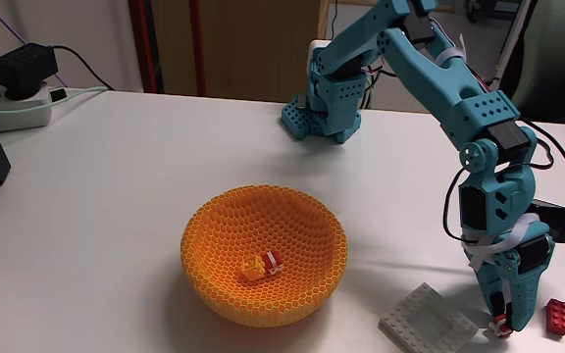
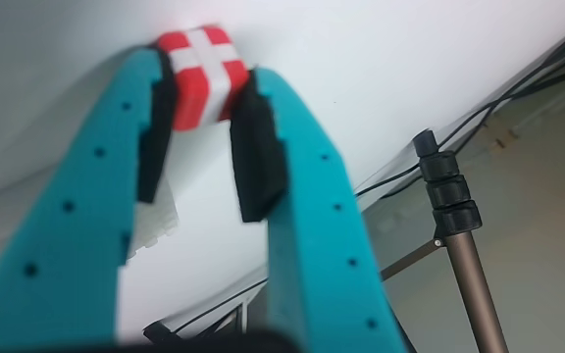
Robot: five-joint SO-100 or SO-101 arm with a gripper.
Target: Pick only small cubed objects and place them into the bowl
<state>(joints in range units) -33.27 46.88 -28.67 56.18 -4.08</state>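
1. Plastic of a matte teal makes up the whole arm point(image 1: 459, 88), its segments blocky and hard-edged, with black motor bodies set into the joints and white ties around the lower link in the fixed view.
2. The claw point(image 1: 501, 327) points down at the table point(image 1: 116, 196), a smooth white surface; in the wrist view its two teal fingers point(image 2: 77, 226) carry dark rubbery pads point(image 2: 258, 157) on their inner faces.
3. Between those pads sits a small red-and-white cube point(image 2: 202, 76), glossy, with a white cross on its red face; the jaws stand narrowly parted, closed in on the cube's sides. In the fixed view the same cube shows as a red speck at the claw's tip, at table level.
4. The bowl point(image 1: 214, 230) lies well to the left of the claw in the fixed view: round, orange, its walls a honeycomb mesh. On its floor rest a yellow-orange cube point(image 1: 252, 270) and a second red-and-white cube point(image 1: 271, 261), touching each other.
5. Just left of the claw lies a flat white-grey studded plate point(image 1: 425, 319), square-cornered, its near edge close to the fingertips.
6. Just right of the claw lies a longer red brick point(image 1: 557, 316) with studs on top.
7. Black cables point(image 1: 557, 211) loop beside the lower arm, and the wrist view shows a dark metal tripod leg point(image 2: 464, 255) to the right of the claw.
8. Far behind and left sits a white power strip point(image 1: 13, 103) with a black adapter on it.
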